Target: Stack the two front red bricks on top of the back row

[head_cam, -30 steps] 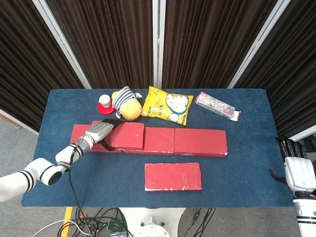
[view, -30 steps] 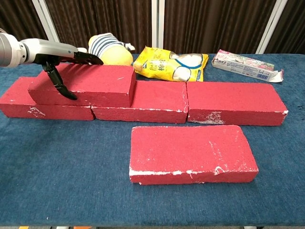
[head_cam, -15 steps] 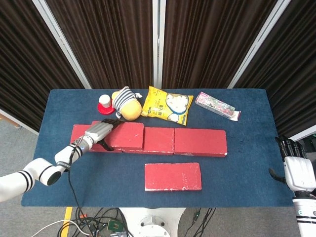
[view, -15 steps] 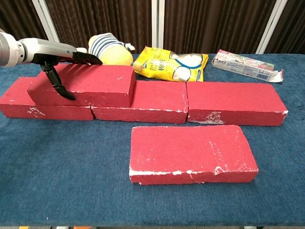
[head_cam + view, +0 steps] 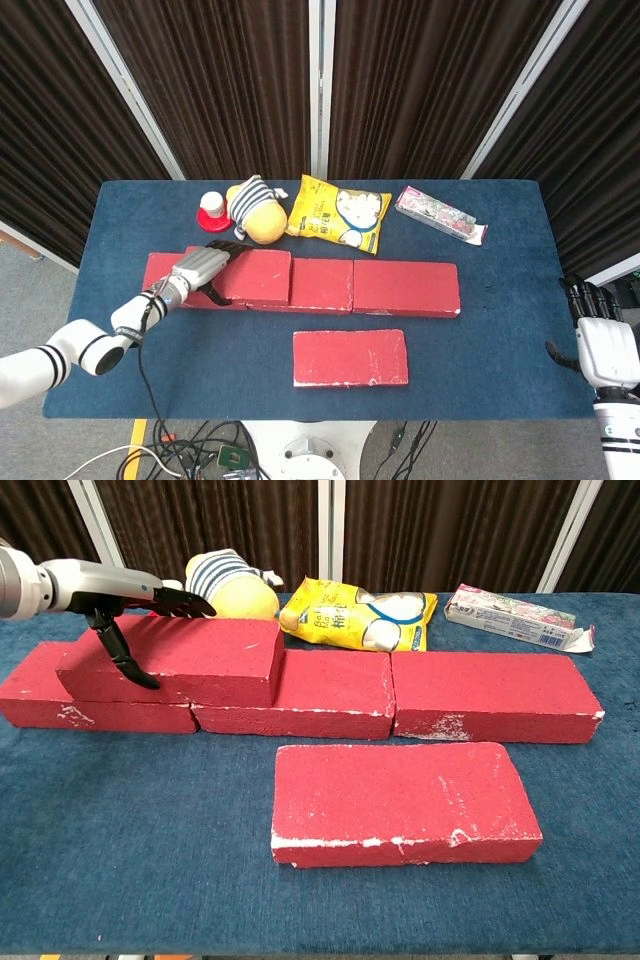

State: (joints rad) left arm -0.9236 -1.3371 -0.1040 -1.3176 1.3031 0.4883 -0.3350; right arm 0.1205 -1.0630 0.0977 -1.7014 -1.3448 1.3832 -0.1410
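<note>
One red brick [image 5: 258, 276] [image 5: 205, 658] lies on top of the back row's left end, tilted a little. My left hand [image 5: 204, 266] [image 5: 118, 602] grips its left part, fingers over the top and thumb on the front face. The back row holds a left brick [image 5: 158, 274] [image 5: 55, 698], a middle brick [image 5: 323, 286] [image 5: 325, 695] and a right brick [image 5: 406, 289] [image 5: 490, 695]. A second red brick [image 5: 350, 357] [image 5: 402, 802] lies flat alone in front. My right hand [image 5: 602, 345] hangs beyond the table's right edge, fingers apart, holding nothing; the chest view does not show it.
Behind the bricks lie a striped plush toy [image 5: 255, 211] [image 5: 228, 580], a red-and-white cup [image 5: 213, 211], a yellow snack bag [image 5: 338, 212] [image 5: 355, 615] and a pink packet [image 5: 440, 215] [image 5: 518, 617]. Blue cloth [image 5: 500, 330] covers the table.
</note>
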